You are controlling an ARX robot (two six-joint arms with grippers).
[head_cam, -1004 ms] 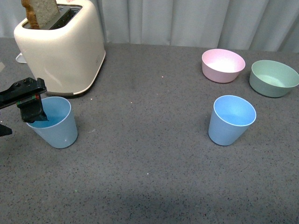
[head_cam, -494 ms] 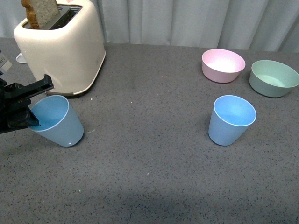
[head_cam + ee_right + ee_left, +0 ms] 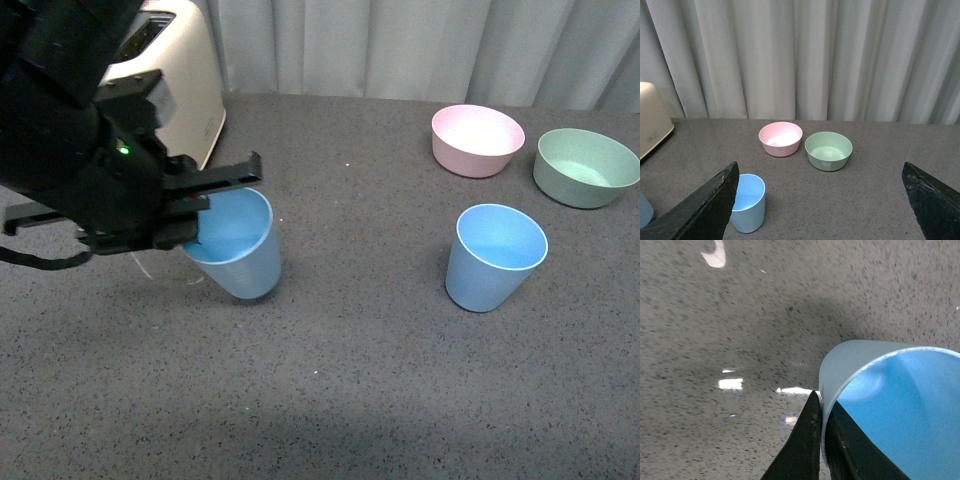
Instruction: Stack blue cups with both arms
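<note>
Left fingers (image 3: 802,450) pinched the tilted blue cup (image 3: 235,245) by its rim over the counter (image 3: 350,380); right fingers (image 3: 700,212) stood wide apart and empty; the second blue cup (image 3: 495,258) stood upright.

Wide front, close left-wrist views, sharing one blue cup (image 3: 243,262)

A: The left blue cup (image 3: 238,250) and the right blue cup (image 3: 495,260)?
B: Both smooth, matt plastic.
A: And the tabletop (image 3: 380,390)?
B: Grey, speckled, grainy. The toaster (image 3: 200,100) has a soft sheen; the curtain (image 3: 400,45) is cloth.
</note>
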